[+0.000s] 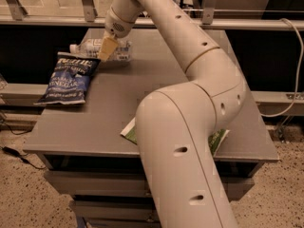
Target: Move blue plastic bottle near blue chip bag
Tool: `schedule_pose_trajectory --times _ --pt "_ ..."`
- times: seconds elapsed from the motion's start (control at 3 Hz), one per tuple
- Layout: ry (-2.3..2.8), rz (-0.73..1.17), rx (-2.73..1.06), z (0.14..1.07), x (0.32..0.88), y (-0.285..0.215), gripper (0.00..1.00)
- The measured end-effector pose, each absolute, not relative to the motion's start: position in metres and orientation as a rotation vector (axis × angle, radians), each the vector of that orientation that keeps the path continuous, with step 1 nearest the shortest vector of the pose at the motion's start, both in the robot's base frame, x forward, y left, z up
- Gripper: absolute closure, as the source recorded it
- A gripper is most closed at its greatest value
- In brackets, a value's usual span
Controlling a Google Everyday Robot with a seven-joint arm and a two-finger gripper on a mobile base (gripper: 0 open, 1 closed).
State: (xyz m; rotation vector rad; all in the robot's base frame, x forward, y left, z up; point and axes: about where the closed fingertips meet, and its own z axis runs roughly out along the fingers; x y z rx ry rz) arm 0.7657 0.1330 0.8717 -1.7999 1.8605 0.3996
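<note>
The blue plastic bottle (87,46) is a small clear bottle with a white cap pointing left, held on its side over the far left of the grey table (152,80). My gripper (106,54) comes down from above and its tan fingers (109,45) are shut on the bottle's middle. The blue chip bag (66,77), dark navy with white lettering, lies flat at the table's left edge. Its top edge is just below and in front of the bottle.
A green chip bag (129,130) lies near the table's front edge, mostly hidden behind my arm (190,127). A metal railing (266,23) runs behind the table. A cable (297,65) hangs at the right. The floor is speckled.
</note>
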Motion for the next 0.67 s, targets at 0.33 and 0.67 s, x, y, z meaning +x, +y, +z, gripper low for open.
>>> schedule_pose_trajectory --times 0.33,0.67 --pt "1.926 0.392 -1.789 0.8523 0.7716 0.1350 0.80" --pt "1.958 0.388 -1.777 0.8464 0.7742 0.1312 0.58"
